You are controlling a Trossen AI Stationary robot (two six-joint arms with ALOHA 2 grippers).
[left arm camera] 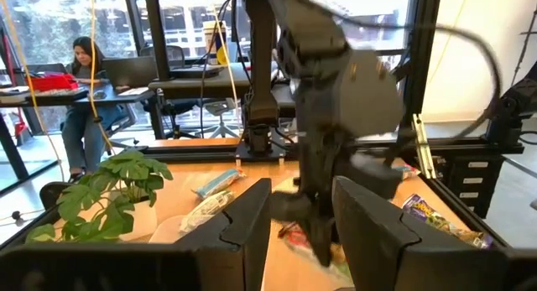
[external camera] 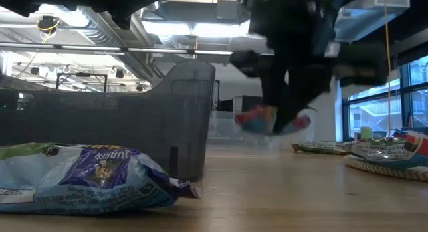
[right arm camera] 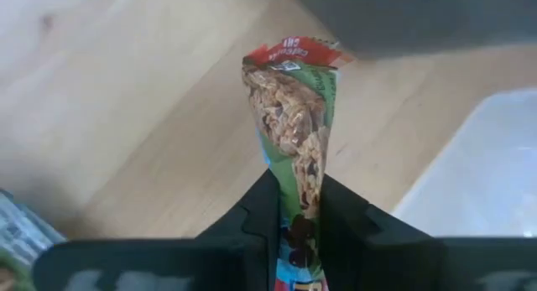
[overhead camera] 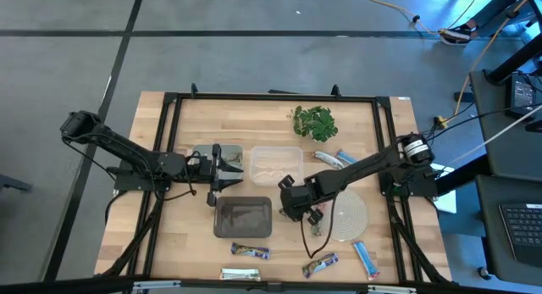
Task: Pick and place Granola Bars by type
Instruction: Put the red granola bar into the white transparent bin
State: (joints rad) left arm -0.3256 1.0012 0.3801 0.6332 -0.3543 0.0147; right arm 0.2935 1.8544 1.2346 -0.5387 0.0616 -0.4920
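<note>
From above, I had the right gripper out over the middle of the table, between the dark tray on one side and the woven mat on the other, with the clear container just beyond it. The left gripper waited beside the second clear bin. Loose granola bars lay along the near edge, well short of the working hand.

At table height, the green-and-red bar hung clear of the wood under the right arm; a blue Quaker bar lay in the foreground.

The left wrist camera showed its own fingers parted with nothing between them, looking straight at the right arm.

On the right wrist, the fingers were pinched closed on the bar's lower end. Its long axis ran straight out from the fingertips, red crimped end pointing away.

I judged this the carry step: bar picked, not yet sorted. Next I needed to let it go low over the table, beside the woven mat.
</note>
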